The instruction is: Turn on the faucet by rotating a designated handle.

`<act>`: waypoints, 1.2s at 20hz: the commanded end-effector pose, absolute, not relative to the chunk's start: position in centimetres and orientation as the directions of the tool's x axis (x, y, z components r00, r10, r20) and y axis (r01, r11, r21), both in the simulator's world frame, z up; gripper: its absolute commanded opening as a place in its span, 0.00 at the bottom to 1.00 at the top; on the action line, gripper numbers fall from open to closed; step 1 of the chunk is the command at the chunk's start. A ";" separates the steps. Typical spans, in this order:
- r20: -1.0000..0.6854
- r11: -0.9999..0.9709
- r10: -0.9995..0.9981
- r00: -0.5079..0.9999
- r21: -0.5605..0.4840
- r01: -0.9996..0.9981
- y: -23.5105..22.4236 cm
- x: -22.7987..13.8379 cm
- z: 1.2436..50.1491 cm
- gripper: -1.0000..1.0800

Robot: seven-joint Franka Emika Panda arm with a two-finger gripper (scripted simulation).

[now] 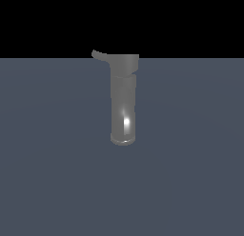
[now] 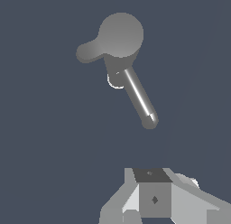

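Faucet (image 1: pixel 124 99) stands upright on the flat grey-blue floor (image 1: pixel 52 173), near centre of the exterior view. Handle (image 1: pixel 99 54) projects from the top cap toward roughly 10 o'clock in that view. A bright highlight sits low on the cylinder, just above the rimmed base.

Wrist view: faucet (image 2: pixel 121 34) seen from above, with a thin spout (image 2: pixel 140 99). Gripper (image 2: pixel 153 198) well apart from it, touching nothing; fingertips out of frame, so spread or pressed together cannot be told.
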State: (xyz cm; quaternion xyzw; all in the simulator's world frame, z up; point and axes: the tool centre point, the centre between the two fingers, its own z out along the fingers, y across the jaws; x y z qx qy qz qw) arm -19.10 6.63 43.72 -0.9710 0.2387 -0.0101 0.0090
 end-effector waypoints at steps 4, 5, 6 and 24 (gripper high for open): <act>0.011 -0.820 -0.572 0.820 -0.023 -0.571 8.0 -16.8 42.1 0.00; 0.011 -0.807 -0.590 0.807 -0.023 -0.590 8.2 -16.4 41.8 0.00; 0.010 -0.794 -0.608 0.794 -0.023 -0.608 8.4 -15.9 41.5 0.00; -0.001 -0.492 -0.870 0.492 -0.018 -0.870 10.0 -7.6 36.4 0.00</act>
